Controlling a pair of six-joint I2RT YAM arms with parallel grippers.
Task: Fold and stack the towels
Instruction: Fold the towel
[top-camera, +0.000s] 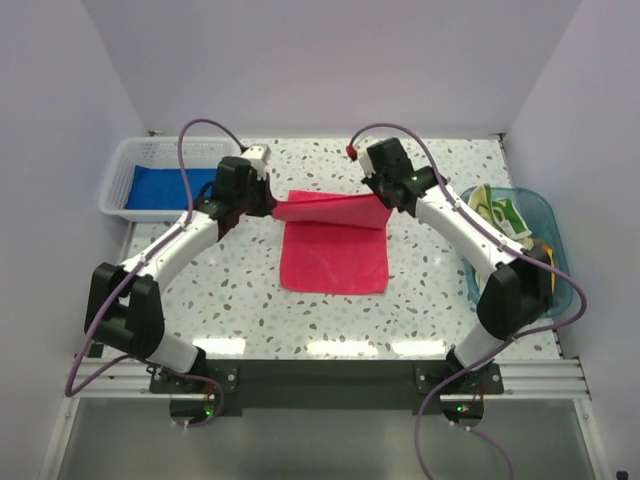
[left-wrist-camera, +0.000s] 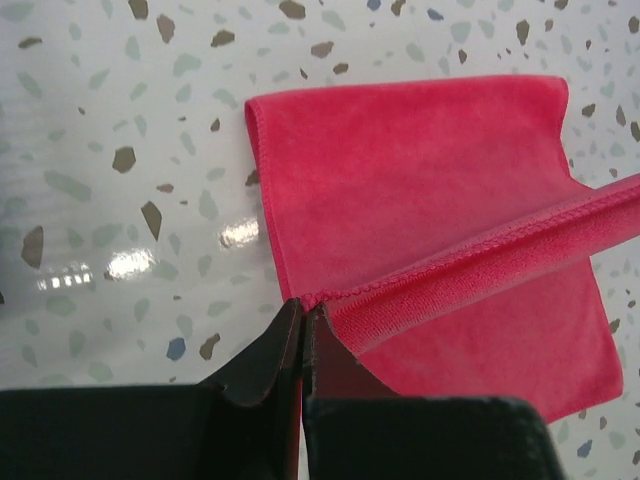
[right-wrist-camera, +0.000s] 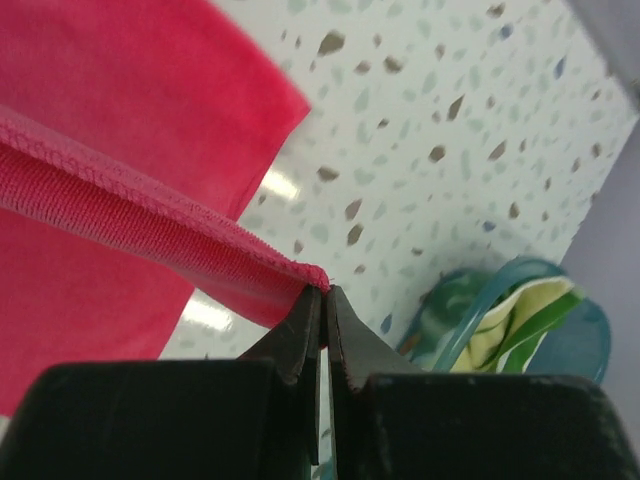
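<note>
Left pincer (left-wrist-camera: 302, 308) and right pincer (right-wrist-camera: 325, 293) clamp pink towel (top-camera: 335, 262).

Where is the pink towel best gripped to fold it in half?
By the two far corners of the pink towel, each from its outer side: the left gripper is shut on the left one, the right gripper on the right. The hemmed edge runs taut between them, the near half flat on the table, so it should fold evenly.
</note>
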